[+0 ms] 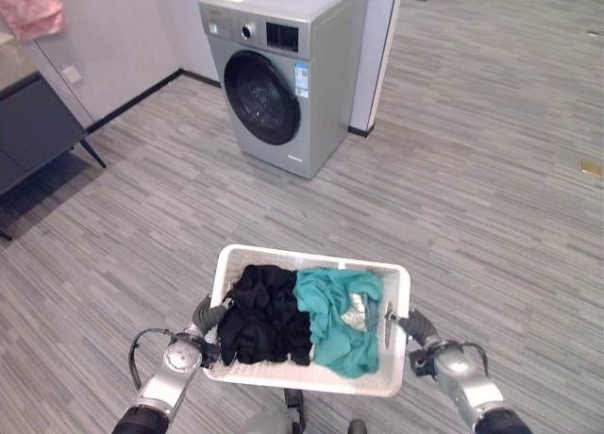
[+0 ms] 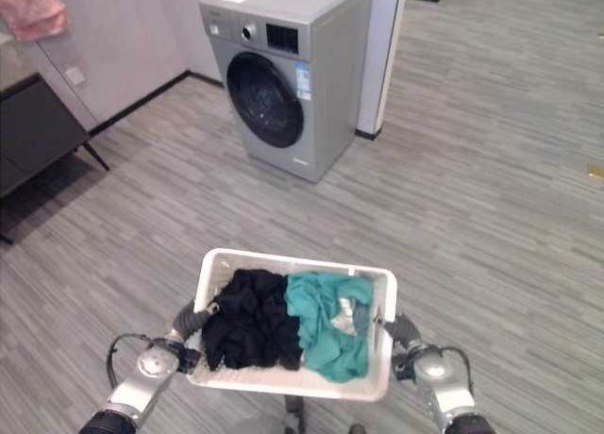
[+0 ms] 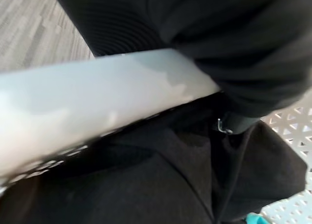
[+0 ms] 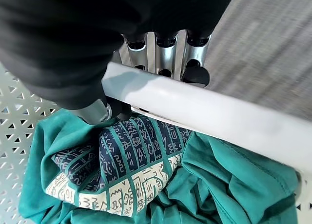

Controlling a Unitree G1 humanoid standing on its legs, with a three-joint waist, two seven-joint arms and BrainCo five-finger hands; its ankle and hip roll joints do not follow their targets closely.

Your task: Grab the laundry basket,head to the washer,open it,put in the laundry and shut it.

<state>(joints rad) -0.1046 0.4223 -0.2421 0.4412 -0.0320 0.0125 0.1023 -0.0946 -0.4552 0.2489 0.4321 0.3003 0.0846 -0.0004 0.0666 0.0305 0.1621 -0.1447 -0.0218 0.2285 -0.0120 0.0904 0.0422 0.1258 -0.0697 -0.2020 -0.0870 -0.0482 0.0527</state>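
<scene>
Right hand (image 4: 161,48): fingers curled over the outside of the white rim of the laundry basket (image 1: 396,283), thumb (image 4: 97,112) tucked on the inner side, so the rim is pinched between them. Just inside that grip lies a teal garment (image 1: 340,321) with a patterned teal, navy and cream piece (image 4: 126,170) bunched on top of it, resting against the perforated basket wall. Left hand (image 1: 206,316): on the opposite short side of the basket, its dark cover pressed over the rim; the fingers are curled closed. Directly past that hand, a heap of black clothing (image 1: 266,313) fills its half of the basket and touches the teal garment along the middle. The basket sits between the two hands, one at each end, close in front of the robot, above the grey wood-look floor (image 1: 472,198). Well beyond the hands, ahead and toward the left-hand side, stands a silver front-loading washer (image 1: 283,75), its round dark door (image 1: 261,97) closed, set against a white wall. Farther off to the left hand's side, a dark cabinet (image 1: 33,132) on slanted legs, with a pink cloth (image 1: 33,8) above it.
</scene>
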